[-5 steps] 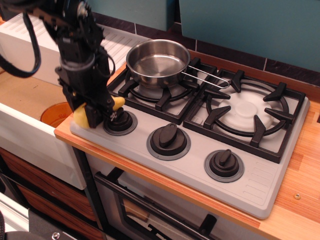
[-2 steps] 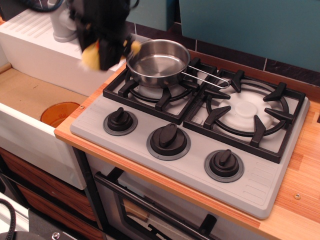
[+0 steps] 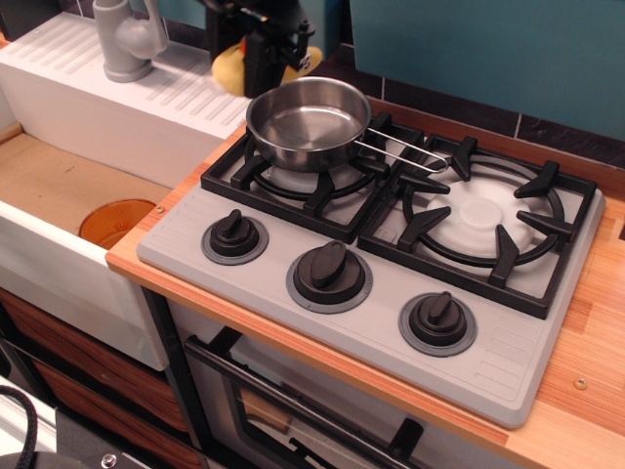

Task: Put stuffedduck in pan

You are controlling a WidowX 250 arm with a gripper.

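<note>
In the single overhead view we see the gripper (image 3: 266, 61) at the far left of the stove, raised above the counter with its dark fingers clamped on the stuffedduck (image 3: 230, 66), whose yellow body shows to the left of the fingers and again as a small patch on their right side. The duck hangs in the air just beyond the far-left rim of the pan (image 3: 309, 122), not inside it. The pan sits on the far-left burner grate (image 3: 293, 181), its bowl bare and shiny, its thin wire handle (image 3: 405, 156) reaching right toward the second grate (image 3: 483, 220). Three black knobs (image 3: 330, 276) line the near edge of the grey stove panel. To the left we make out a white sink with a grey faucet (image 3: 130, 39) and an orange-brown disc (image 3: 115, 221) lying in the basin.
</note>
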